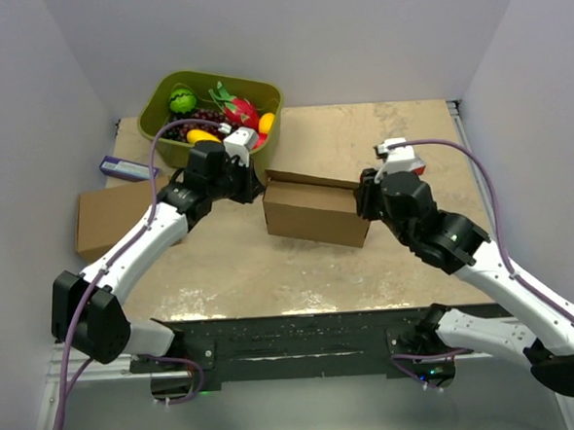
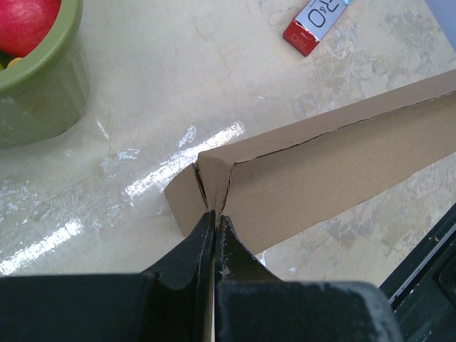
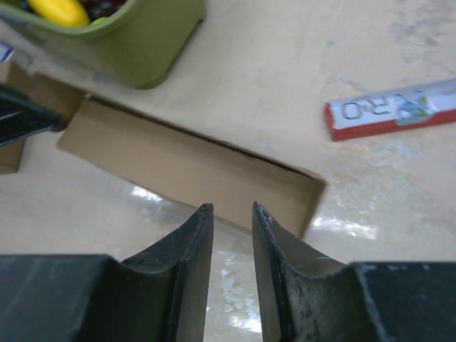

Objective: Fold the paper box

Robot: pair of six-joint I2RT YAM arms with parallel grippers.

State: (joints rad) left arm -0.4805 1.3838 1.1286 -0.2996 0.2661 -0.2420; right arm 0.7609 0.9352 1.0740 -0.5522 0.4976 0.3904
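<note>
In the middle of the shiny beige counter (image 1: pixel 251 271) sits the plain brown cardboard paper box (image 1: pixel 311 213). It is long and low. It lies a bit slanted, with its left end farther back than its right end. A thin dark crack runs along its top edge, where one flap meets a wall.

The left arm (image 1: pixel 137 239) reaches in from the near left. The left jaws are squeezed tight on the left end of the paper box (image 2: pixel 342 171). They pinch a thin bit of cardboard right at the corner, where two folds meet.

The right arm (image 1: pixel 464 243) comes in from the near right. The right jaws are at the right end of the paper box (image 3: pixel 185 167). They are open a little, with a small gap between them, and nothing is in that gap. From the wrist view they hang just beside the box's long wall, and I cannot tell if they touch it.

A green plastic tub (image 1: pixel 151 114) stands at the far left of the counter. It holds fruit: a round green one (image 1: pixel 182 100), dark grapes (image 1: pixel 206 115) and a yellow one (image 1: pixel 202 135).

Another flat brown cardboard box (image 1: pixel 107 221) lies at the left edge, well apart from the paper box. A small purple and white packet (image 1: pixel 128 168) lies just behind it.

A long red and white packet (image 3: pixel 395 110) lies on the counter on the far side of the paper box.
</note>
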